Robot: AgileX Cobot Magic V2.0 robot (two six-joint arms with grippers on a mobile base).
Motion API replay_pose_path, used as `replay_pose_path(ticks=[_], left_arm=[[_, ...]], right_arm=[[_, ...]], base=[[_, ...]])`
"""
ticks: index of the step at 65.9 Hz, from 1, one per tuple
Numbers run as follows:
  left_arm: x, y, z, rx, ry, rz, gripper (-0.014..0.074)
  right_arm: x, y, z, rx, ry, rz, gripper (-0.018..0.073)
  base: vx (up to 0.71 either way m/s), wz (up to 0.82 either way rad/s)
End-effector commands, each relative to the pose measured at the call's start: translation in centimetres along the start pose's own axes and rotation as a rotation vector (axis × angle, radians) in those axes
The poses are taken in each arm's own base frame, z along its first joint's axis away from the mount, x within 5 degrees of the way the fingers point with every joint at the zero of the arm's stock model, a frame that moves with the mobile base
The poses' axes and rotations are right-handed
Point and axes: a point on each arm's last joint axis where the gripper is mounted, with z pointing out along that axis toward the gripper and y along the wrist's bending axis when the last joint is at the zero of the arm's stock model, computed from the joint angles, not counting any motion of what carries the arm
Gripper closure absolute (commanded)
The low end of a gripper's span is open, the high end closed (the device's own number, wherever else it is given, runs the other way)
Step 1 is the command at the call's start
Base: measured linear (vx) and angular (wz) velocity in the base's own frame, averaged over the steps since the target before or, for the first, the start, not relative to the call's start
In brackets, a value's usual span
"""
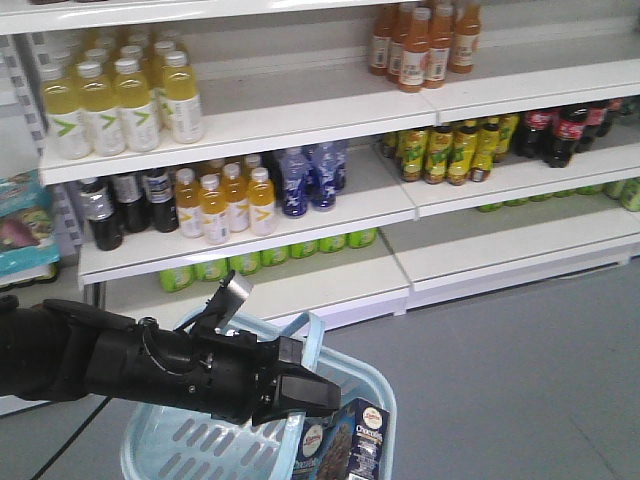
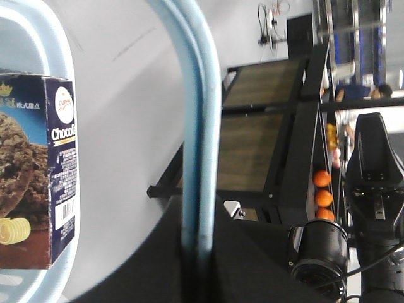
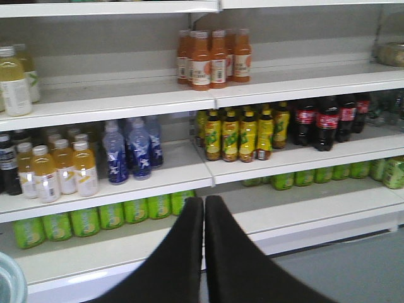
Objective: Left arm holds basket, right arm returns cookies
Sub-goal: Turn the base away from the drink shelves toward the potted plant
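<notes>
The left arm (image 1: 120, 365), black with a silver tab (image 1: 236, 293), reaches in from the left of the front view. My left gripper (image 1: 300, 390) is shut on the light blue loop handle (image 1: 312, 335) of the basket (image 1: 385, 400) and holds it up. In the left wrist view the handle (image 2: 199, 126) runs between the closed jaws. The navy cookies box (image 1: 345, 445) stands inside the basket, also in the left wrist view (image 2: 38, 170). My right gripper (image 3: 204, 205) is shut and empty, facing the shelves. The right arm is out of the front view.
White store shelves (image 1: 300, 120) hold yellow bottles (image 1: 120, 100), orange bottles (image 1: 420, 45), blue bottles (image 1: 310, 175), cola bottles (image 1: 560, 130) and green cans (image 1: 260, 262). Grey floor (image 1: 520, 380) lies right of the basket. A dark rack with oranges (image 2: 323, 196) shows in the left wrist view.
</notes>
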Motion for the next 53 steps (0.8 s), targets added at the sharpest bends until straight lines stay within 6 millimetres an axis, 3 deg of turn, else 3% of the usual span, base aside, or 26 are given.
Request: replay_pose_path(ticks=[1, 53], left_arm=[[-0.25, -2.72, -0.78, 0.125, -0.024, 0.034, 0.0603], [-0.25, -2.72, -0.78, 0.125, -0.024, 0.034, 0.0603]], right_arm=[[-0.8, 0.01, -0.11, -0.001, -0.089, -0.005, 0.0568], [-0.8, 0.01, -0.11, -0.001, -0.089, -0.005, 0.0568]], base=[[0.24, -0.65], [0.18, -0.66]])
